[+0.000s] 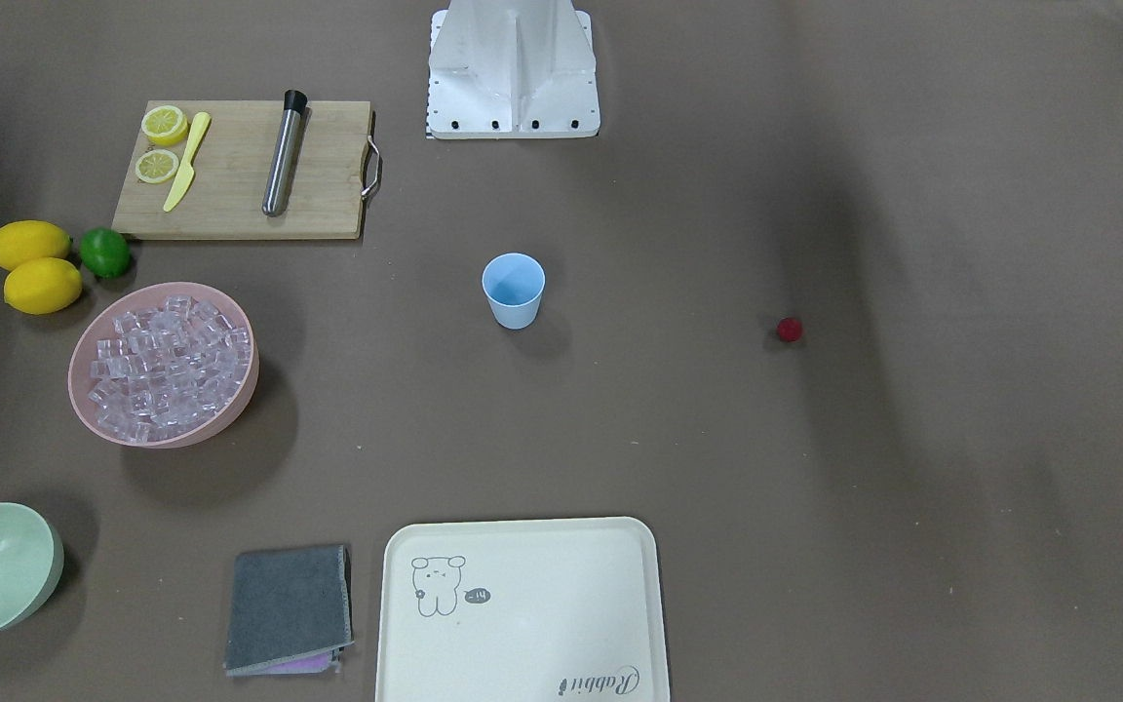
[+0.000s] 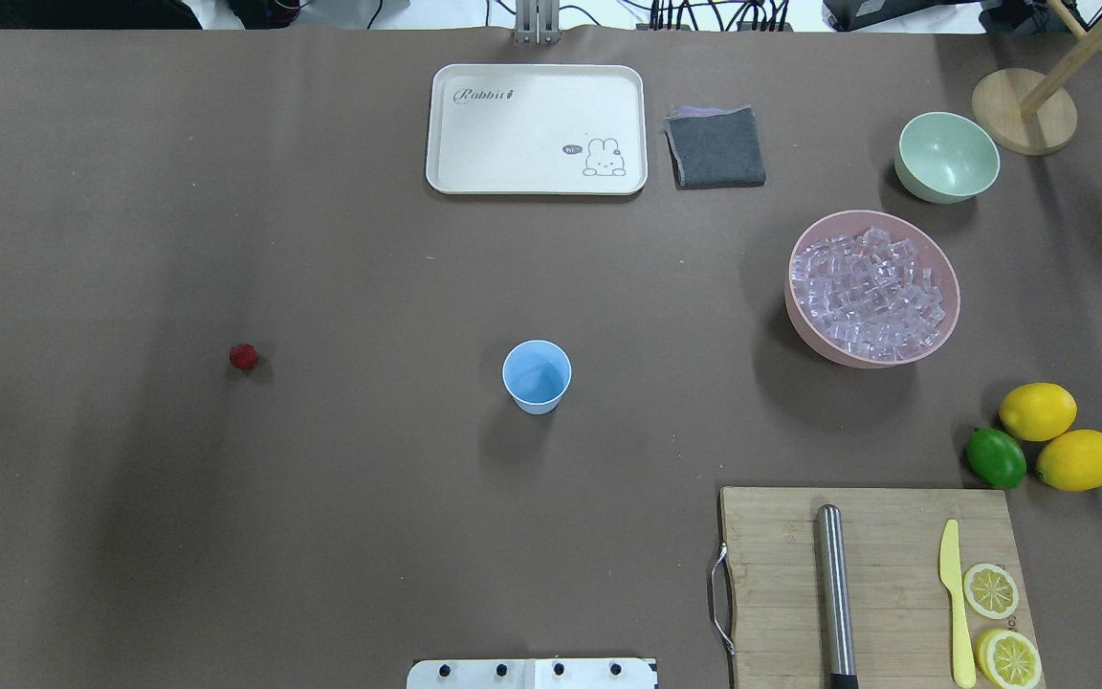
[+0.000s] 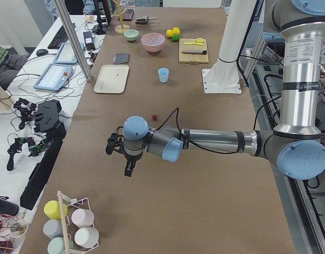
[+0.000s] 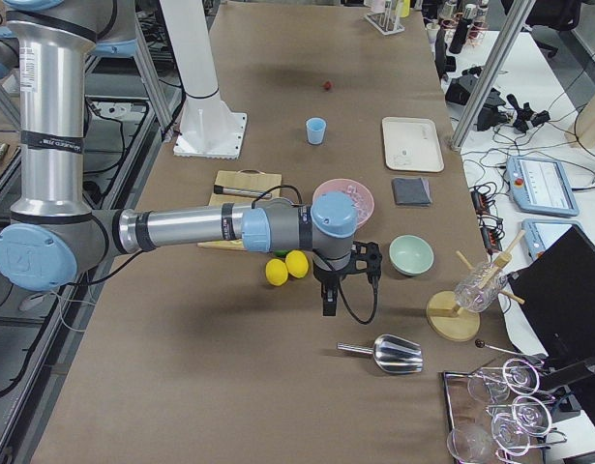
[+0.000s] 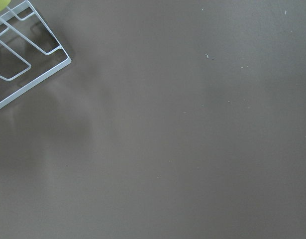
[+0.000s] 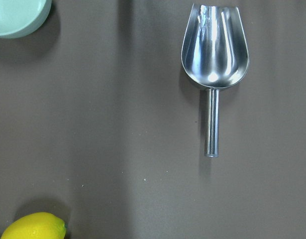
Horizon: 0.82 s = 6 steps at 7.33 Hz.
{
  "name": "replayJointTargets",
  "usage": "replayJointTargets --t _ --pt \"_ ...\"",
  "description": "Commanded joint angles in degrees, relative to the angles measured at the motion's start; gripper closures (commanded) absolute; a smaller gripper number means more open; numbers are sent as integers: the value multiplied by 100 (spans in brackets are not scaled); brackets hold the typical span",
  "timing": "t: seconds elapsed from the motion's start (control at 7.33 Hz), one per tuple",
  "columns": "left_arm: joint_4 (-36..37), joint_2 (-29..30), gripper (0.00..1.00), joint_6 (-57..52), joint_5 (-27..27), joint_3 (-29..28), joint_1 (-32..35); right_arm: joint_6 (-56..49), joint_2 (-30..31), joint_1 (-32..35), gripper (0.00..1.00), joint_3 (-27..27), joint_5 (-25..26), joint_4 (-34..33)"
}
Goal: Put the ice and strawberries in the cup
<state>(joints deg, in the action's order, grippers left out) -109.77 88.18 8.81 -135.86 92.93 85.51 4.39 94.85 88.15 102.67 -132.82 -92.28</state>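
beyond the cup [image 2: 537, 376], the tray [image 2: 522, 134] reads "rabbit".

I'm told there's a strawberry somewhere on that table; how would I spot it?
Start at the small light blue plastic cup in the middle of the brown table. Look across the half away from the pink bowl and yellow lemons: the strawberry is the small, round, dark red piece lying alone.

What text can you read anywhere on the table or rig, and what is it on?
"Rabbit": script lettering in a corner of the tray.
"hi": in the small dark bubble beside the rabbit drawing on the tray; tiny, so likely rather than certain.
Labels on the left arm and right arm: too small to read.
No other text is legible.
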Motion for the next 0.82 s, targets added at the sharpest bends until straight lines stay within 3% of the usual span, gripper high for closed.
replayJointTargets --t 0.0,0.68 --pt "17 -29 2 24 -19 14 9 -8 -54 0 0 -10 28 8" --pt "17 -108 2 25 -10 58 9 -96 103 26 0 69 -278 157"
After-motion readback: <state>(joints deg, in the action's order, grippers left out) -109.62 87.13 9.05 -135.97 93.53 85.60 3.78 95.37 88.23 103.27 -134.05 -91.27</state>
